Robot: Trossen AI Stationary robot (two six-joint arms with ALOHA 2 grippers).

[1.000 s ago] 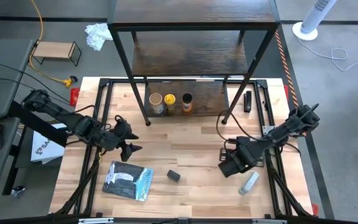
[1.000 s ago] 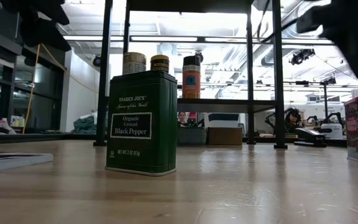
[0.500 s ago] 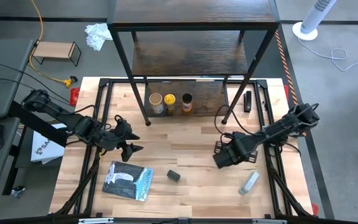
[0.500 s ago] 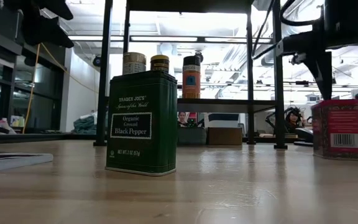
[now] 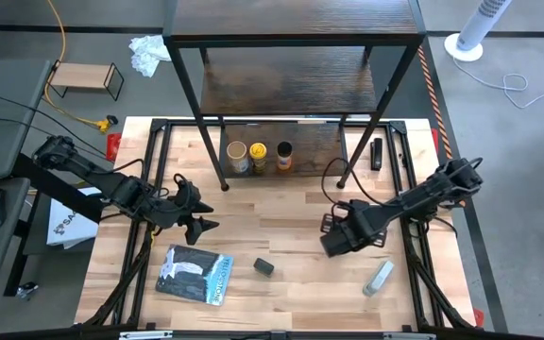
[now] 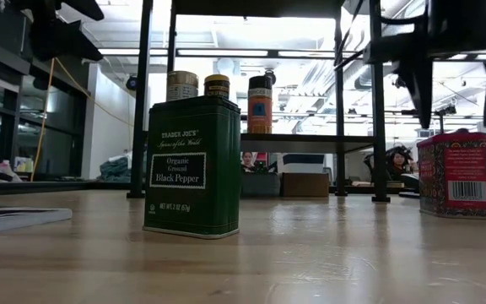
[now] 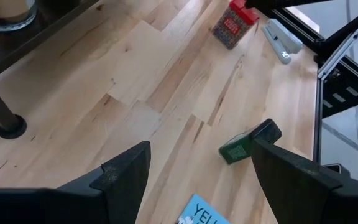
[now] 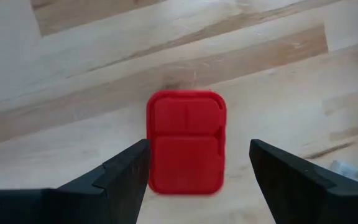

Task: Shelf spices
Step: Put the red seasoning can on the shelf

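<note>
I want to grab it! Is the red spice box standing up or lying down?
Standing up. The red spice box sits flat on the table, its red lid facing up at the open right gripper.

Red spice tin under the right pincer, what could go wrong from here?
The right pincer hangs open over the red tin, which sits off-centre toward one finger; coming straight down could clip or tip it. The grey stapler lies close by and might get nudged.

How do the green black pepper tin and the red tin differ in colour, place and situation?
The black pepper tin is dark green; the red tin is red. The pepper tin stands toward the table's front edge with no gripper over it; the red tin stands under the open right gripper, untouched. Both stand upright on the wooden table, off the shelf.
</note>
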